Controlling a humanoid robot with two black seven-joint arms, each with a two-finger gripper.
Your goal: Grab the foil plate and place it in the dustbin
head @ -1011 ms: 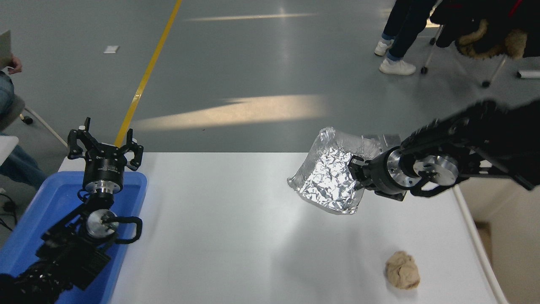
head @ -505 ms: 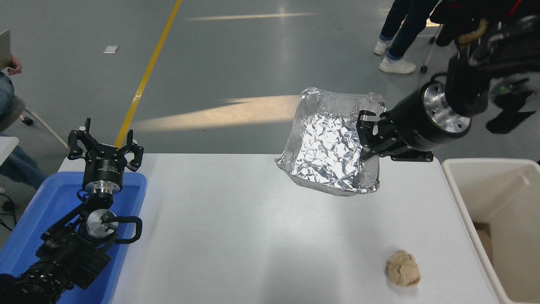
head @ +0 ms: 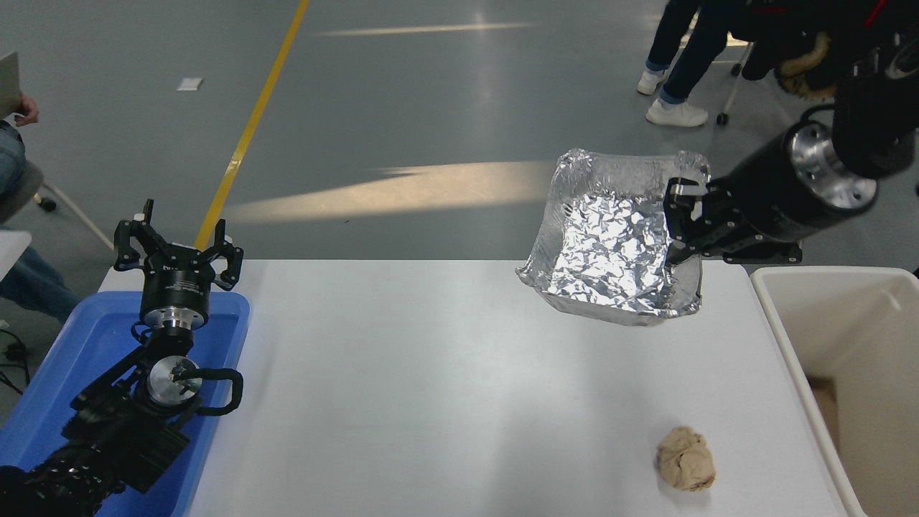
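Observation:
The foil plate, a shiny crinkled silver tray, hangs in the air above the table's far right part, tilted with its inside facing me. My right gripper is shut on its right rim and comes in from the upper right. The dustbin, a cream-white tub, stands off the table's right edge, just right of and below the plate. My left gripper is open and parked at the lower left over the blue tray.
A blue tray sits at the table's left edge under the left arm. A crumpled beige paper ball lies at the front right. A person's legs stand beyond the table at the top right; another person sits at the far left.
My right gripper has lifted the foil plate up off the table area and carried it to the right, toward the dustbin. The left arm has not moved.

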